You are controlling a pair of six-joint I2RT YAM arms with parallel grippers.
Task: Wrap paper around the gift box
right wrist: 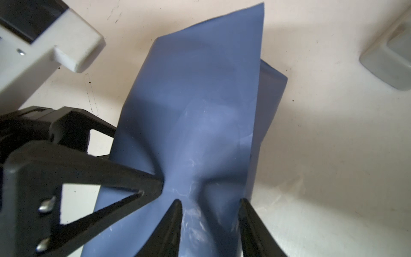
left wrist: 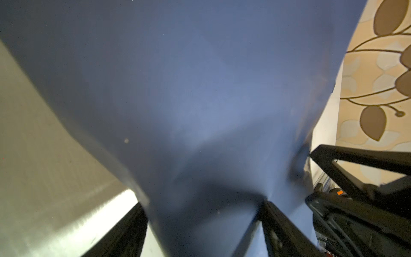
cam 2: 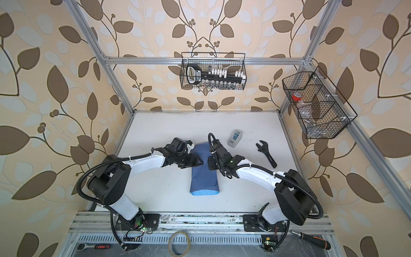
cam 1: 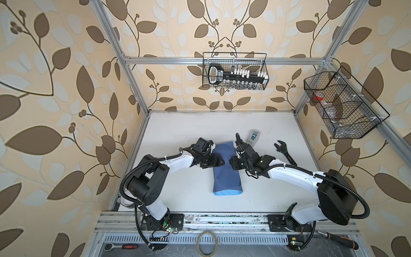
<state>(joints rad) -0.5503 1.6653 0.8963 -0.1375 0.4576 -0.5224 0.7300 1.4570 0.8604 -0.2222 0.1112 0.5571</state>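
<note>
The paper (cam 1: 224, 178) (cam 2: 203, 178) lies mid-table, folded into a long slate-blue tube. Its sky-blue inner face shows at the near end. The gift box is hidden under it. My left gripper (cam 1: 223, 162) (cam 2: 201, 162) reaches in from the left. It is open, and its jaws straddle the paper (left wrist: 200, 89) in the left wrist view (left wrist: 204, 204). One of its fingertips (right wrist: 153, 182) dents the sheet. My right gripper (cam 1: 231, 162) (cam 2: 209, 162) faces it from the right. It is open, with a raised ridge of paper (right wrist: 200, 100) between its tips (right wrist: 210, 202).
A clear tape dispenser (cam 1: 253, 136) (right wrist: 391, 62) stands just beyond the right gripper, and a black wrench (cam 1: 285, 153) lies to the right. Wire baskets hang on the back rail (cam 1: 235, 71) and the right rail (cam 1: 342, 104). A ratchet (cam 1: 121, 246) and a screwdriver (cam 1: 340, 241) lie below the front edge.
</note>
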